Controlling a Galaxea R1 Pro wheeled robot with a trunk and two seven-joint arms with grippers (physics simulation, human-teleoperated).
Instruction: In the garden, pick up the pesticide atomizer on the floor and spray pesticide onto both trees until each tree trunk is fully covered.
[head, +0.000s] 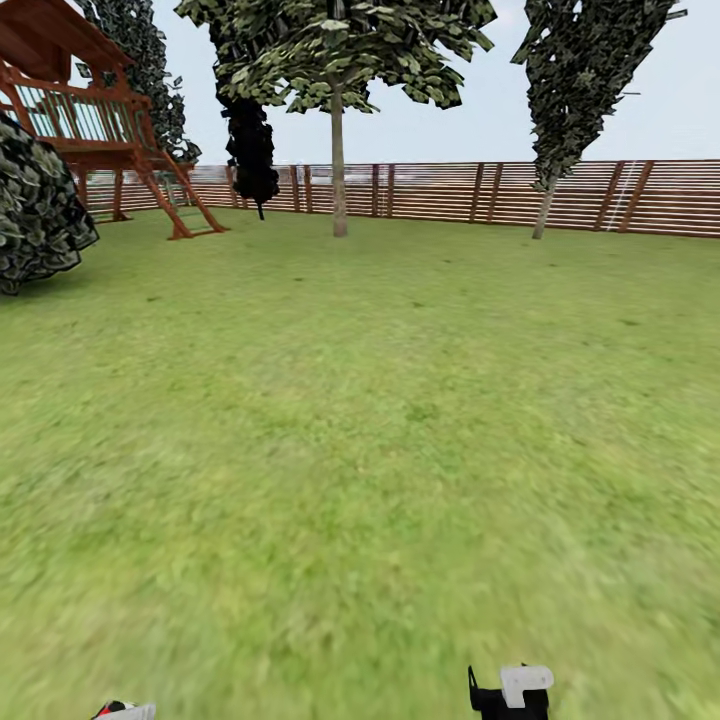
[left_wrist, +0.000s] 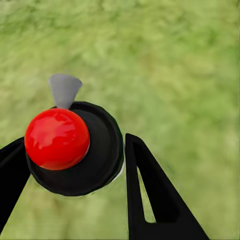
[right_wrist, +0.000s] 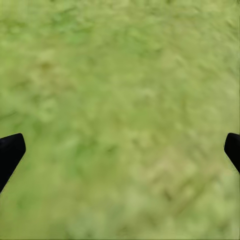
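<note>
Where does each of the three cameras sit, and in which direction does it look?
Head view: on the robot's head, looking forward and down over the lawn to a tree and the fence; parts of both arms show at its bottom edge.
Left wrist view: near the left hand, looking down; black fingers hold the sprayer.
Right wrist view: near the right hand, looking down at grass between spread fingers.
Every view shows the lawn.

No readable text anywhere (labels included).
</note>
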